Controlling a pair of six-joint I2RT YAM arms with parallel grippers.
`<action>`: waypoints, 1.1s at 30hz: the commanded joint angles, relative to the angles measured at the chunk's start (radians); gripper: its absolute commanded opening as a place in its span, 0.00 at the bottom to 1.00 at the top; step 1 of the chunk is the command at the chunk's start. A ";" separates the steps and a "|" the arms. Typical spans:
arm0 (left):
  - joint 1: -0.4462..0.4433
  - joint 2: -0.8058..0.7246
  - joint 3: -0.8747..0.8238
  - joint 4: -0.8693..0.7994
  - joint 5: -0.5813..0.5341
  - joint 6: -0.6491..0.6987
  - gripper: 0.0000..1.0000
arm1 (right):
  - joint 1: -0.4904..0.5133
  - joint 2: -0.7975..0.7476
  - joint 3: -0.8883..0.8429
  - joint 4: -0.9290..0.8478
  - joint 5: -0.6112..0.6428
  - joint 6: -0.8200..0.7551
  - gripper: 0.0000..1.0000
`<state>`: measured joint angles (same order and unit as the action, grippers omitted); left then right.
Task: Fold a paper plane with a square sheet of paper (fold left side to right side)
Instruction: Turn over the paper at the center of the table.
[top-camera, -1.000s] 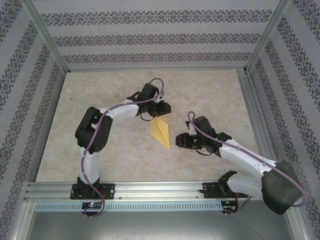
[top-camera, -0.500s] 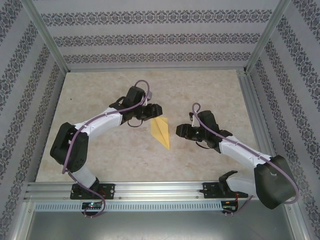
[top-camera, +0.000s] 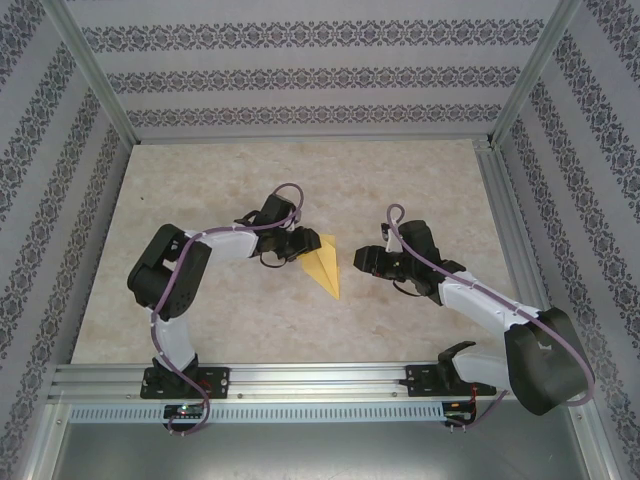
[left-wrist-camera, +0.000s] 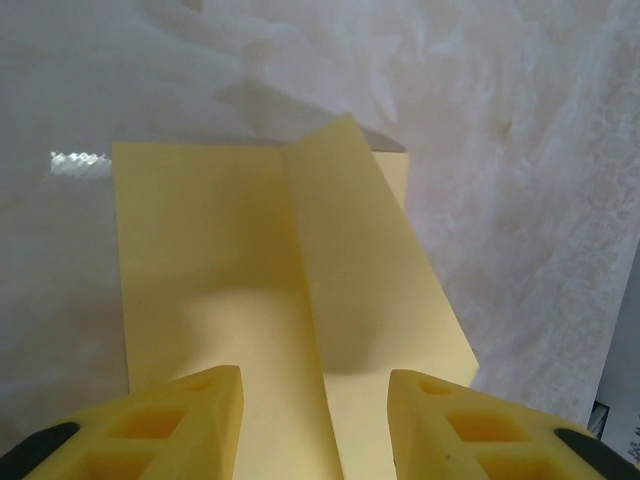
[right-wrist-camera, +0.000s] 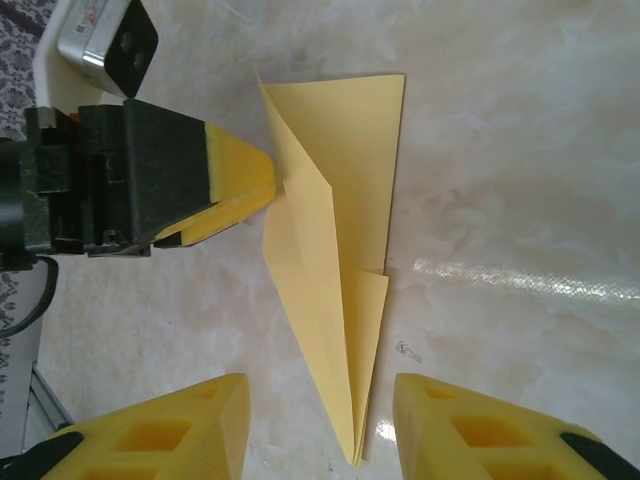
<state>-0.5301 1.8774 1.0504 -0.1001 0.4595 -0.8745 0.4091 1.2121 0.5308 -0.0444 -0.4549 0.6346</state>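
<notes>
One paper plane lies flat on the desk, between the claws. It is judged light, limp and easily creased, so grip the raised flap beside its centre fold, not the tip. There are two claws. The left claw is part open and closing at the plane's left edge, empty. The right claw is part open just right of the plane, empty.

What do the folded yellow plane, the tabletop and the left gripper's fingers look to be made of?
Paper plane: thin matte paper, with sharp creases and a flap lifting. Table: glossy marble-look surface, probably laminate or film; it mirrors light. Left gripper's fingers: yellow plastic, likely printed, with square recesses.
</notes>
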 joint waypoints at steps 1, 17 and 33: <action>0.010 0.028 0.031 0.089 0.034 -0.030 0.43 | -0.017 -0.024 -0.015 0.003 -0.024 -0.004 0.43; 0.000 0.103 0.034 0.238 0.118 -0.077 0.20 | -0.032 -0.034 -0.030 -0.009 -0.034 -0.011 0.43; -0.001 -0.197 0.038 0.300 0.190 0.035 0.03 | -0.050 -0.319 -0.163 0.318 -0.056 0.164 0.89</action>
<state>-0.5304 1.7863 1.0634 0.1295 0.6113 -0.9081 0.3702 0.9443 0.4004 0.1287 -0.4950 0.7467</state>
